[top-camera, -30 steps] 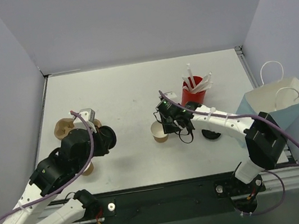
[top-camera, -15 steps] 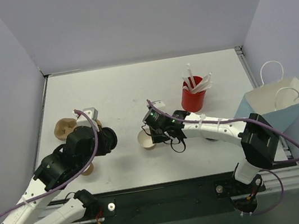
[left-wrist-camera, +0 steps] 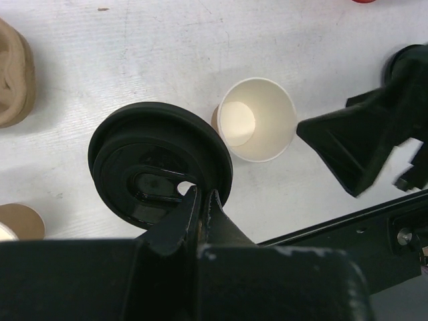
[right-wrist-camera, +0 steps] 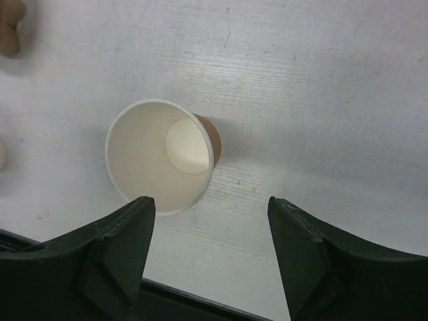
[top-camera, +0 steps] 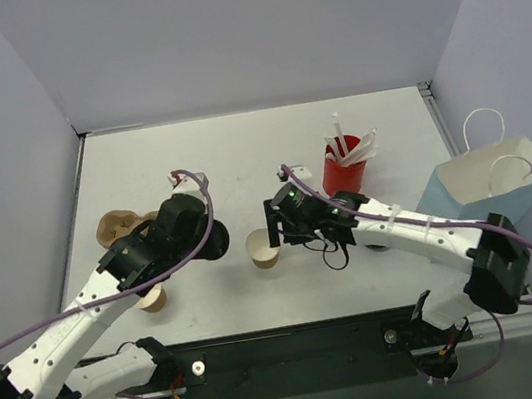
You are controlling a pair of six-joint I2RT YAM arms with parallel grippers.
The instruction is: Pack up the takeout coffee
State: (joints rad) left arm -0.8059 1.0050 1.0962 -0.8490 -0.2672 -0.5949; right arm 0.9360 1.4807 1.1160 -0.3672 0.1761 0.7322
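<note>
The top camera looks down on the whole table (top-camera: 238, 153); both close wrist cameras share the paper cup (right-wrist-camera: 157, 157).

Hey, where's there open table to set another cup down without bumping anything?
The widest bare stretch is the far half of the table, left of the red straw cup. A smaller patch lies between that cup and the blue bag. It's crowded around the open cup, flanked by the left gripper holding the black lid and the open right gripper.

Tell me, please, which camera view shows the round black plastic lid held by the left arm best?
The left wrist view: the round black plastic lid fills mid-frame, its rim pinched by the left gripper. The top external view shows it only as a small dark disc; the right wrist view misses it.
</note>
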